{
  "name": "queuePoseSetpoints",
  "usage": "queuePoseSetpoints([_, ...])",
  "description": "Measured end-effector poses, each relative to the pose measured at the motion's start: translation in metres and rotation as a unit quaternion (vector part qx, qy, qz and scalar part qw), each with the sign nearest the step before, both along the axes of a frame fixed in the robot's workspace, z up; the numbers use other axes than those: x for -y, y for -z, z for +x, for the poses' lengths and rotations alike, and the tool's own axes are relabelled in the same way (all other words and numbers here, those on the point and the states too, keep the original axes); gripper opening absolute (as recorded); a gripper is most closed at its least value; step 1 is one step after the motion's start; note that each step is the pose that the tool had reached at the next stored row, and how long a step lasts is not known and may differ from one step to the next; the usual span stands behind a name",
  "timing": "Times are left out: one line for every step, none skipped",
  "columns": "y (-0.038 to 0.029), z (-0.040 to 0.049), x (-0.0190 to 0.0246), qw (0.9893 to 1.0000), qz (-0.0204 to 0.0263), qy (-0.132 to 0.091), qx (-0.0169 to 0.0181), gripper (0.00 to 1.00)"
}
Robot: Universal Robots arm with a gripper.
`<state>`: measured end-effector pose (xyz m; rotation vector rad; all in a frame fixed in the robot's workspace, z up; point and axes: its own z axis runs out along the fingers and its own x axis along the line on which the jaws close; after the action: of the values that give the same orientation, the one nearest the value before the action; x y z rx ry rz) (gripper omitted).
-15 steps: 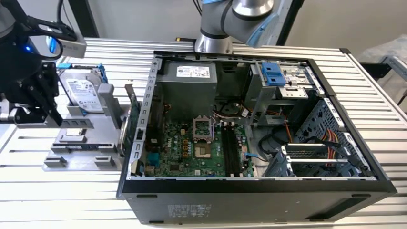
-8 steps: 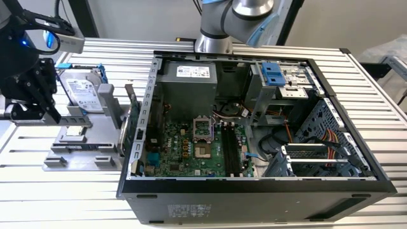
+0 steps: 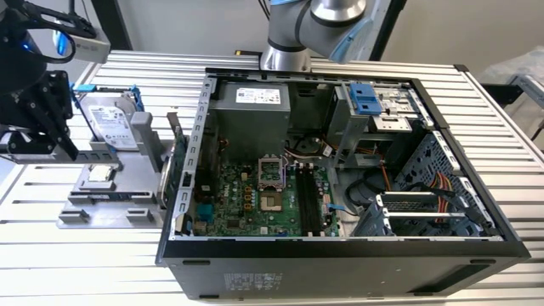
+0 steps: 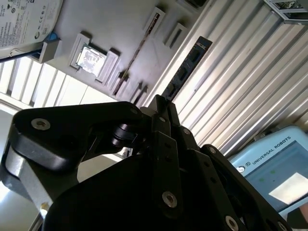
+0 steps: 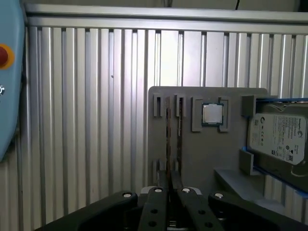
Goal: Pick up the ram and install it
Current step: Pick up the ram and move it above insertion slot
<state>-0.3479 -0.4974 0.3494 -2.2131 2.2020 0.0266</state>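
Your gripper [image 4: 162, 103] is pinched tight near the middle of the ram [image 4: 185, 67]; in the second wrist view you see the thin dark stick with its row of chips jutting out from between the fingertips, one end over the ribbed metal table [image 3: 85, 268]; in the first wrist view you look at it edge-on, a thin line running out from the closed fingers across the grey holder tray [image 3: 106, 220]; you cannot tell whether it touches the tray's brackets; on that tray you also have a hard drive [image 3: 111, 121] propped in its cradle and a square processor [image 5: 212, 114] lying flat in its pocket; in the exterior view the gripper sits at the exterior view's left, on the tray's side of the table and well apart from the open computer case [image 3: 340, 258]; the motherboard [image 3: 246, 197] lies inside it, and the ram is not yet in its long black slots [image 3: 307, 197].
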Motion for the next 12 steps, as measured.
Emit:
queuePoseSetpoints([-0.0010,0.0000,0.0000,1.0000,0.0000,0.000,0.0000,0.00])
queuePoseSetpoints([-0.0022,0.0000,0.0000,1.0000,0.0000,0.000,0.0000,0.00])
queuePoseSetpoints([-0.0033,0.0000,0.0000,1.0000,0.0000,0.000,0.0000,0.00])
queuePoseSetpoints([-0.0044,0.0000,0.0000,1.0000,0.0000,0.000,0.0000,0.00])
queuePoseSetpoints([-0.0056,0.0000,0.0000,1.0000,0.0000,0.000,0.0000,0.00])
queuePoseSetpoints([-0.0066,0.0000,0.0000,1.0000,0.0000,0.000,0.0000,0.00])
queuePoseSetpoints([-0.0078,0.0000,0.0000,1.0000,0.0000,0.000,0.0000,0.00])
queuePoseSetpoints([-0.0089,0.0000,0.0000,1.0000,0.0000,0.000,0.0000,0.00])
queuePoseSetpoints([-0.0100,0.0000,0.0000,1.0000,-0.0001,0.000,-0.0001,0.00])
queuePoseSetpoints([-0.0112,0.0000,0.0000,1.0000,0.0000,0.000,0.0000,0.00])
queuePoseSetpoints([-0.0122,0.0000,0.0000,1.0000,0.0000,0.000,0.0000,0.00])
queuePoseSetpoints([-0.0133,0.0000,0.0000,1.0000,0.0000,0.000,0.0000,0.00])
